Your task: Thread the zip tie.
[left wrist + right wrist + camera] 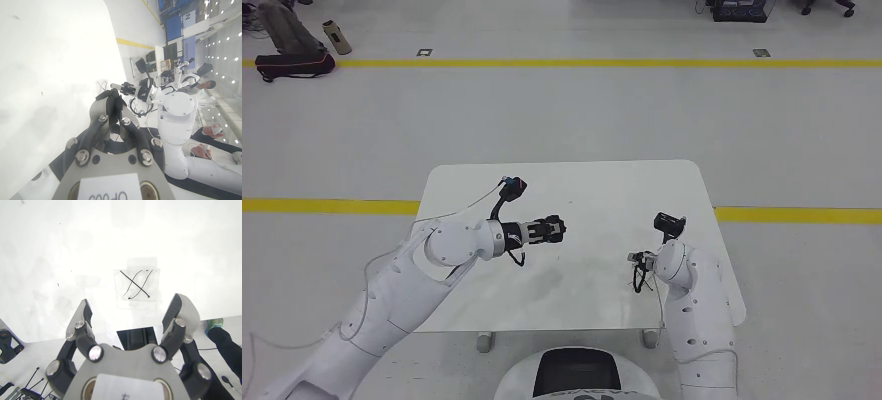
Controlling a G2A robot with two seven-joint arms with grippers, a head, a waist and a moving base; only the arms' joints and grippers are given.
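Observation:
Black zip ties [137, 284] lie crossed over one another in a shallow clear tray [121, 303] on the white table [572, 180]. My right gripper [130, 298] hangs open above the tray, its ribbed pads [171, 309] spread wide with nothing between them. From above, this gripper [639, 261] sits over the ties [639, 283] near the table's right front. My left gripper [113, 96] is shut, and no tie shows between its black pads. It is held over the table's middle [554, 228], well left of the tray. Beyond it the right gripper [121, 88] shows by the tray [102, 85].
The tray lies close to the table's front edge [132, 328] and right edge [712, 220]. A few small dark specks [58, 285] dot the tabletop. A person's dark trouser leg [221, 338] stands just off the table's edge.

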